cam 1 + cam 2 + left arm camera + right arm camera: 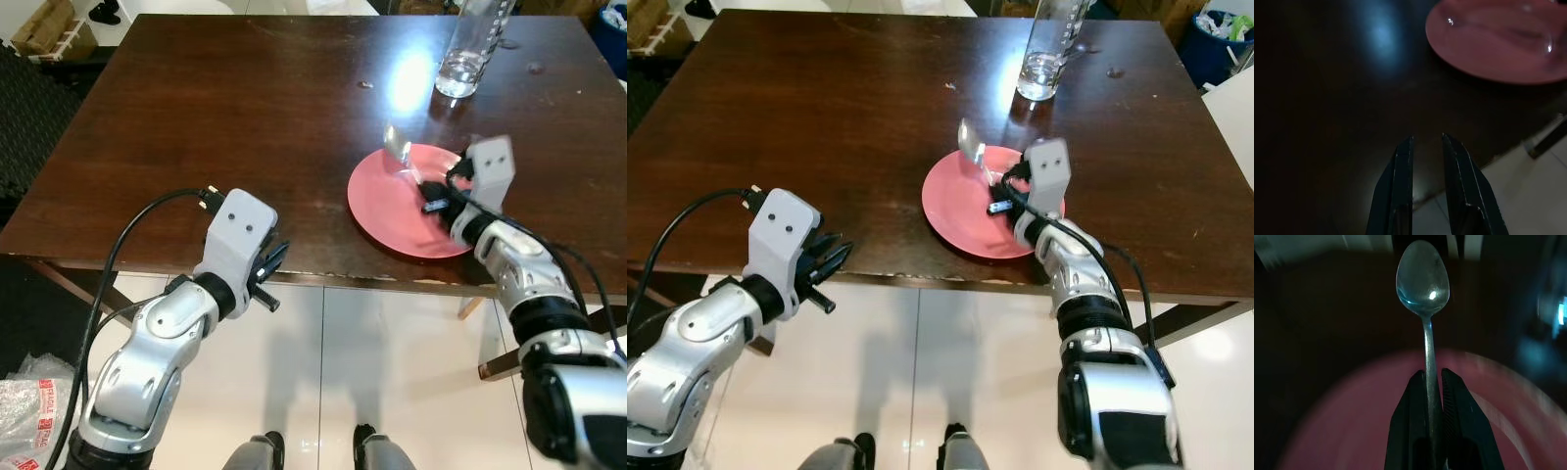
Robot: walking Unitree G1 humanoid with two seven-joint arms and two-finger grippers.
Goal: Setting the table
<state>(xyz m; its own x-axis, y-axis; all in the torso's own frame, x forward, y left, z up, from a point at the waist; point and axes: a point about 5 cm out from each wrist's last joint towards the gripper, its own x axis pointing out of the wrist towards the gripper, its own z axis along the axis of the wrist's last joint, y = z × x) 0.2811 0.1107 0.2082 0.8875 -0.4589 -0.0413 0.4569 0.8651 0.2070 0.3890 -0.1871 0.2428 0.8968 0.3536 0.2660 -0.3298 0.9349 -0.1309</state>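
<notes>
Both arms are shiny silver with rounded, chunky segments and black joint rings between them. Each wrist ends in a boxy light-grey block with a couple of small dark screw holes on its face. The left gripper (1427,147) has two long black fingers (1400,186) that taper toward the tips (kinda like blunt chopsticks). The right gripper (1433,377) looks the same. Thick black cables loop off both wrists, and down below you can see two dark feet.

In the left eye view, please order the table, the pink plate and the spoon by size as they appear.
1. Table
2. Pink plate
3. Spoon, held by the right pincer above the plate
</notes>
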